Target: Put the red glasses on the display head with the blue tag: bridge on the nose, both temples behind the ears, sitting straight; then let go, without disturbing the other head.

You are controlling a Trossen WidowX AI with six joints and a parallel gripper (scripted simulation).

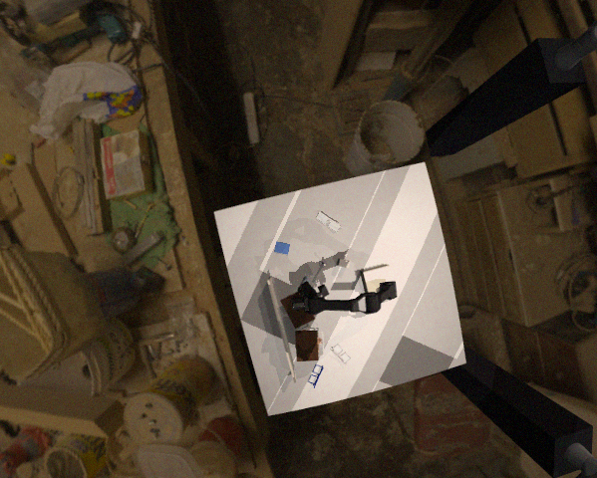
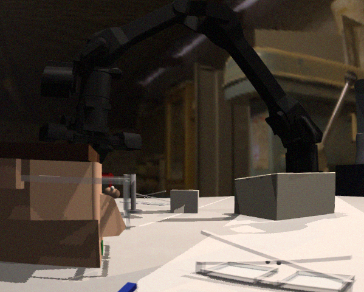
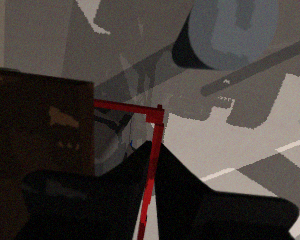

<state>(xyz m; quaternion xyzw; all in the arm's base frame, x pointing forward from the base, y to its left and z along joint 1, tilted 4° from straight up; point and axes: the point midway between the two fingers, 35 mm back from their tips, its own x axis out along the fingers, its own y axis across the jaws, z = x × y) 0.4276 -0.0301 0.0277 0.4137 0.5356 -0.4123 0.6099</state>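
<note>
My gripper [image 3: 153, 146] [image 2: 103, 157] is shut on the red glasses [image 3: 156, 140] [image 2: 107, 174] by the front frame, beside the face edge of the far display head [image 3: 40, 135] [image 1: 294, 310]. In the wrist view the front bar runs down between the fingers. One temple runs left from the hinge corner and goes out of sight under the head's brown top. The other temple, the nose and the ears are hidden. The near head [image 1: 306, 345] [image 2: 62, 201] has a green tag [image 2: 102, 247] and wears clear glasses [image 2: 127, 204]. I cannot see the blue tag.
Blue-framed glasses [image 1: 310, 381] [image 2: 127, 287] and another clear pair [image 1: 340, 353] [image 2: 319, 259] lie near the near head. A long upright panel [image 1: 281, 329] stands behind the heads. A grey box [image 2: 304, 196], a small grey block [image 2: 184, 201] and a blue-grey round object [image 3: 232, 30] stand around.
</note>
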